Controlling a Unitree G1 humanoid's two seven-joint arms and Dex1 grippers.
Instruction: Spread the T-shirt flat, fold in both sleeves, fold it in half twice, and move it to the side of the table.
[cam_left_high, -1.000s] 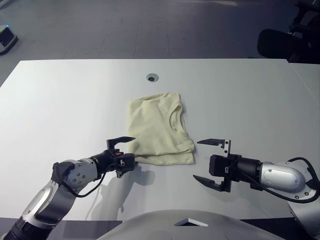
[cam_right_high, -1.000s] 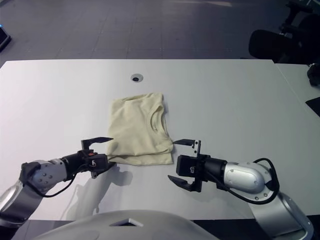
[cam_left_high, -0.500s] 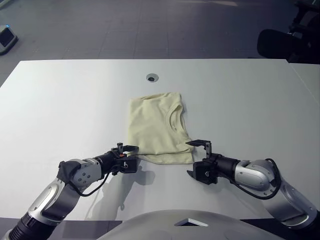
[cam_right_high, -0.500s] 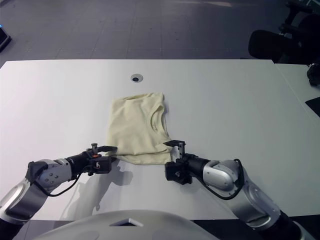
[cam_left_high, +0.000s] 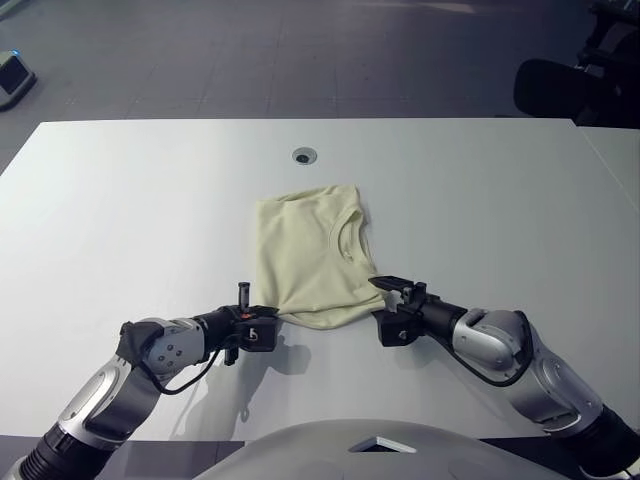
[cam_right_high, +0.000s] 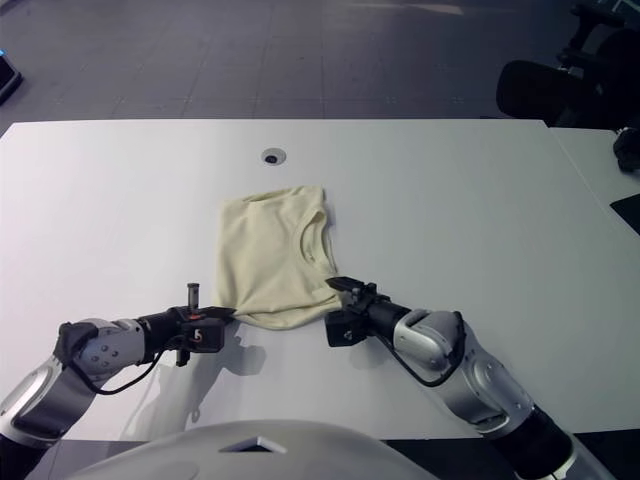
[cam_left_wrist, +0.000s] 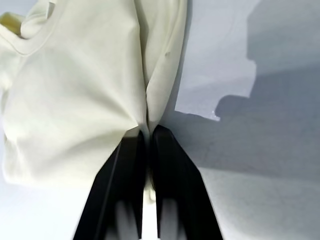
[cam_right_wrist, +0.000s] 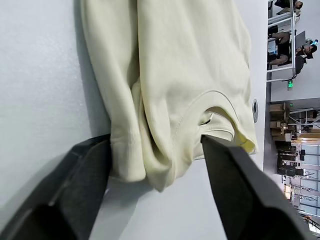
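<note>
Because the next half-fold likely needs both near corners lifted together, the left gripper (cam_left_high: 268, 320) is pinched tight on the 7 o'clock corner of the T-shirt (cam_left_high: 312, 260), lying mid-table (cam_left_high: 120, 200). The right gripper (cam_left_high: 386, 306) straddles its 5 o'clock corner, jaws apart, not clamped.

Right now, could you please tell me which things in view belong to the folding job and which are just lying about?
Part of the job: T-shirt, folded on the table; left gripper, shut on its near edge; right gripper, open around its near corner.
Lying about: round port in the table; black chair beyond the table; small device on the floor.
</note>
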